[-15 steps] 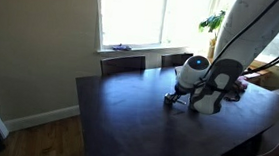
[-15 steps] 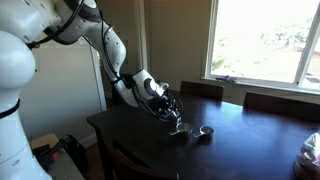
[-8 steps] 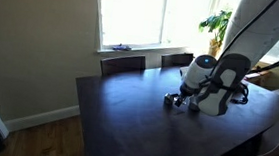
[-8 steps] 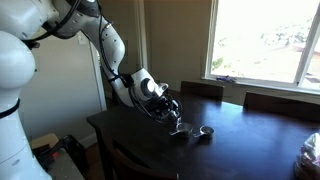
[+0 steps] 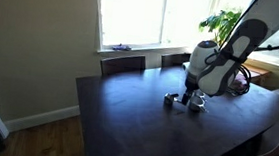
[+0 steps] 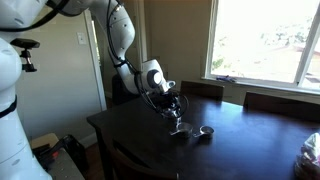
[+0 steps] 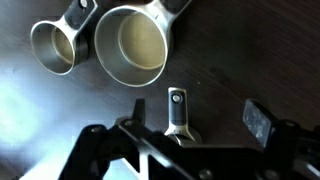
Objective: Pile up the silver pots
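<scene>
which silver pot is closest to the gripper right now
The pot whose handle shows between the fingers of the gripper in the wrist view, its bowl mostly hidden. The large pot and the small pot sit farther off, side by side.

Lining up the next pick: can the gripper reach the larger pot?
Probably yes: the fingers are open and the larger pot sits uncovered just ahead; only a third pot's handle lies between.
</scene>
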